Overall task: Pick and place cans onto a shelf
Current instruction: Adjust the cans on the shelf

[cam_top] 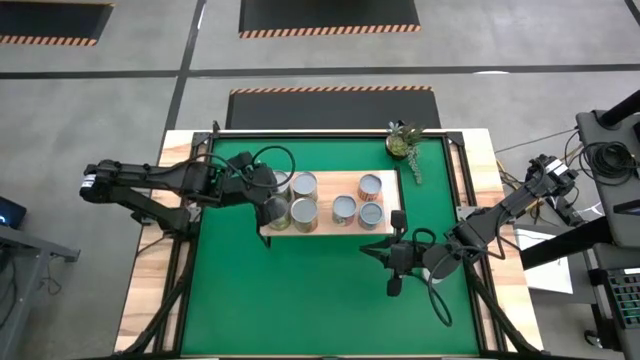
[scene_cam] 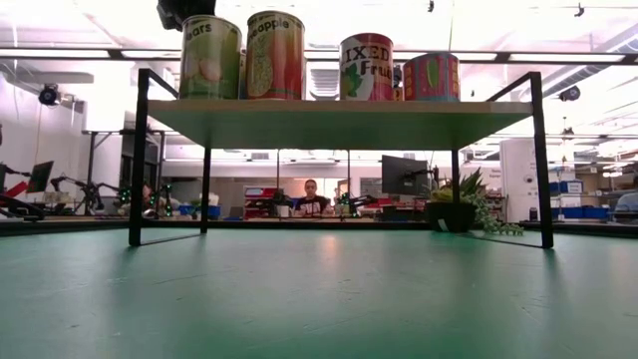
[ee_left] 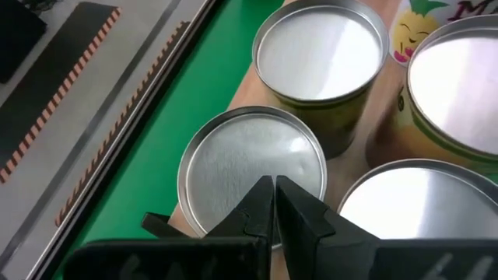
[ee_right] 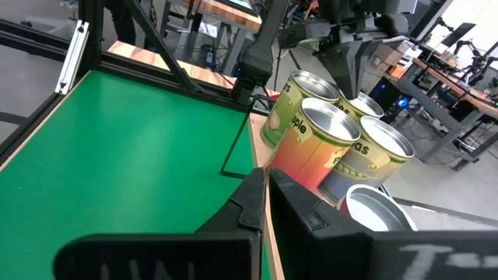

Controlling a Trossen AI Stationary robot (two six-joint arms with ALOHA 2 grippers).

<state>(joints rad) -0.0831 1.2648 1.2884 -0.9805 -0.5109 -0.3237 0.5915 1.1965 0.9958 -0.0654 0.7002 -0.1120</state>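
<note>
This is a robotics lab or workshop: beyond the green mat stand rows of workbenches carrying other robot arms and monitors, a person sits at a far desk, and hazard-striped mats lie on the grey concrete floor.

two dark jointed arms trailing looped black cables, matte black fingers.

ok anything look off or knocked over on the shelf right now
Nothing stands out. The small metal cans with shiny silver tops all stand upright on the low light-wood shelf with the thin black frame, none tipped or spilled. The left claw hangs shut above the cans at the shelf's left end; the right claw, also shut, sits on the mat side.
</note>
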